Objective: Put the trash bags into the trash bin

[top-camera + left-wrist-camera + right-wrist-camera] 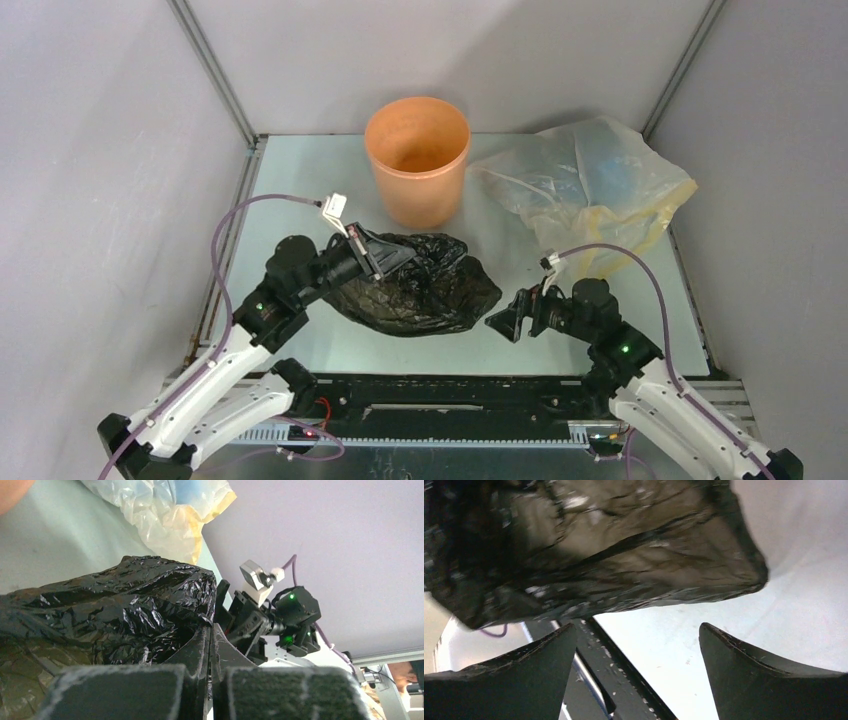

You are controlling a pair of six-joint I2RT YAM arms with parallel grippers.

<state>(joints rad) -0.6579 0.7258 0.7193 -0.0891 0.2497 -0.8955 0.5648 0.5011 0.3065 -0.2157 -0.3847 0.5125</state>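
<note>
A robotics lab test booth, not a home or shop — plain grey wall panels [100, 150] joined by bare metal corner struts [215, 75] box in a pale greenish surface [300, 180]. A white-and-black left robot arm [215, 375] and a matching right robot arm [660, 395], trailing purple cables [225, 235], are bolted to a black base rail [450, 395].

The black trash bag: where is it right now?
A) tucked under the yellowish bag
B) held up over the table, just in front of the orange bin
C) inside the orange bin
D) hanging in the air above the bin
B: the black trash bag is held up by the left gripper over the table on the near side of the orange bin, whose inside looks bare.
</note>
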